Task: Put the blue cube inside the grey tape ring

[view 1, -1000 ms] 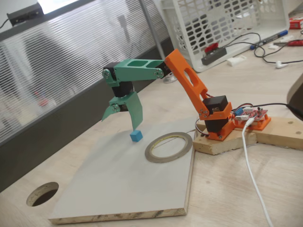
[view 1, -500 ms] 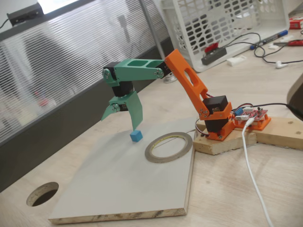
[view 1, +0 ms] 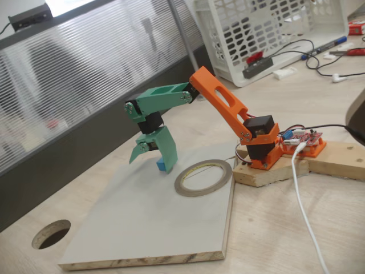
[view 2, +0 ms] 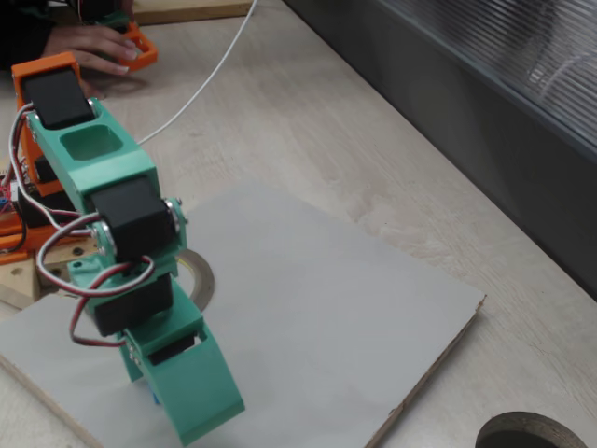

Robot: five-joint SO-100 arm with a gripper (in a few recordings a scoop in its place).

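The blue cube (view 1: 162, 166) sits on the pale board, just left of the grey tape ring (view 1: 203, 177), which lies flat with a yellowish inner edge. My gripper (view 1: 153, 166) is down at board level and open. Its broad flat green finger (view 1: 167, 149) stands against the cube's right side and hides part of it, while the curved finger (view 1: 137, 153) hangs apart on the left. In a fixed view from behind the arm, the broad finger (view 2: 191, 387) covers nearly all of the cube, and an arc of the tape ring (view 2: 199, 276) shows behind the wrist.
The pale board (view 1: 148, 222) lies on the wooden table. A round hole (view 1: 51, 234) is cut in the table off the board's near-left corner. The arm's wooden base block (view 1: 325, 160), a white cable (view 1: 302, 200) and a white basket (view 1: 268, 28) stand to the right.
The arm has dropped: the gripper came down from above the cube to board level, and its flat finger now stands beside the cube. Cube and ring have not moved.
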